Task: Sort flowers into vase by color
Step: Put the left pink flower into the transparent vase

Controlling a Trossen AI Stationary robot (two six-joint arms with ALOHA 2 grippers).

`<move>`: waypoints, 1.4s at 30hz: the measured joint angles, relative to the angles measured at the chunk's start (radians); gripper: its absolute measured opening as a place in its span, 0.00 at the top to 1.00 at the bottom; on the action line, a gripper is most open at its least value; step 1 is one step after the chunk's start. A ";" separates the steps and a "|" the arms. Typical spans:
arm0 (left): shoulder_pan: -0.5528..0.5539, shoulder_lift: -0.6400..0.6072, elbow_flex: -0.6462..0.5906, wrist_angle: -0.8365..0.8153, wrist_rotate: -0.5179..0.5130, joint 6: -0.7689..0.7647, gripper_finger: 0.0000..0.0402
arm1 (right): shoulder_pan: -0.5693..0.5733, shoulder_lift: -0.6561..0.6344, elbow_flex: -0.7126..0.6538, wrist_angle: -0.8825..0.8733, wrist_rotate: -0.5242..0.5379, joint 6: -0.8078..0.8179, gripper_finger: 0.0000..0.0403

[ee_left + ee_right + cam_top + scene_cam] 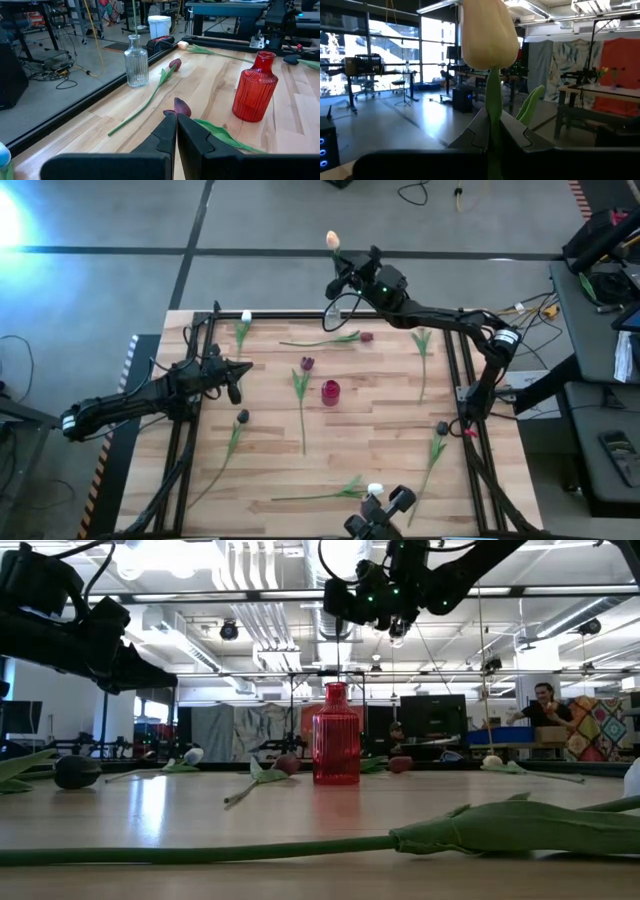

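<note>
Right arm has a cream tulip aloft at the table's far edge, left arm waits low

The butcher-block table point(380, 430) still carries flowers from 12 o'clock round to 6, with the red ribbed vase point(330, 391) at centre and a clear glass vase point(136, 61) on the far rim; behind lies an open workshop with benches and a person seated. The right gripper point(492, 131) is up at 12 o'clock, fingers pinched on the cream tulip point(486, 35) stem, head upright. The left gripper point(176, 131) hovers at 9 o'clock, fingers pressed together, empty, by a dark purple tulip point(182, 106). Risk, I'd say: the long limp stem swings, misses the narrow neck, or tips the vase
</note>
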State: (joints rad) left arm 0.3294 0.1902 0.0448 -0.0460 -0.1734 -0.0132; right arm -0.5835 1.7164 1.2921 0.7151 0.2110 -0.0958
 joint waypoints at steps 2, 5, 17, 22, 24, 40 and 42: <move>0.000 0.000 0.000 0.000 0.000 0.000 1.00 | 0.000 0.000 -0.006 -0.001 0.000 0.011 0.97; 0.000 0.000 0.000 0.000 0.000 0.000 1.00 | 0.000 0.000 -0.018 0.001 0.000 0.018 0.97; 0.000 0.000 0.000 0.000 0.000 0.000 1.00 | -0.009 0.000 -0.158 0.154 -0.108 -0.020 0.97; 0.000 0.000 0.000 0.000 0.000 0.000 1.00 | -0.013 0.000 -0.244 0.299 -0.114 -0.018 0.97; 0.000 0.000 0.000 0.000 0.000 0.000 1.00 | -0.013 0.000 -0.276 0.355 -0.114 -0.019 0.97; 0.000 0.000 0.000 0.000 0.000 0.000 1.00 | -0.019 0.000 -0.292 0.351 -0.114 0.008 0.97; 0.000 0.000 0.000 0.000 0.000 0.000 1.00 | -0.019 0.000 -0.286 0.325 -0.114 -0.001 0.97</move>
State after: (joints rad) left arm 0.3294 0.1902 0.0448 -0.0460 -0.1737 -0.0132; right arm -0.6029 1.7168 1.0058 1.0396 0.0971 -0.0965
